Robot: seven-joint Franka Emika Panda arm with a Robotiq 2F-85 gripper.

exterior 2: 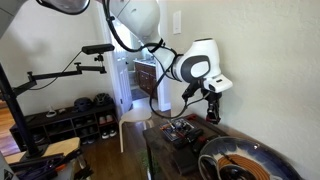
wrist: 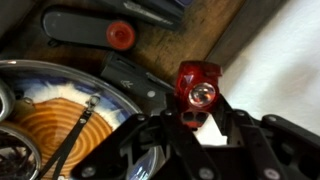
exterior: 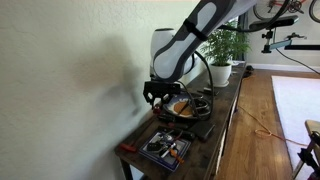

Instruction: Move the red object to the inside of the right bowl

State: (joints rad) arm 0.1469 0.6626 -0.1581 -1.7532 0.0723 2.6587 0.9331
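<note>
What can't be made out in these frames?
Red object: only a small red patch in both exterior views; only the wrist view shows it clearly.
Bowl: cut off by the wrist view's left and bottom edges.

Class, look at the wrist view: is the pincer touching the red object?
Touching. The wrist view shows the lower end of the red object clamped between the fingers of the pincer, with no gap.

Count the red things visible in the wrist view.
2. The red object is held in the gripper, right of the patterned bowl in the picture. A round red button sits on the dark flat piece near the top. More may be hidden under the gripper.
</note>
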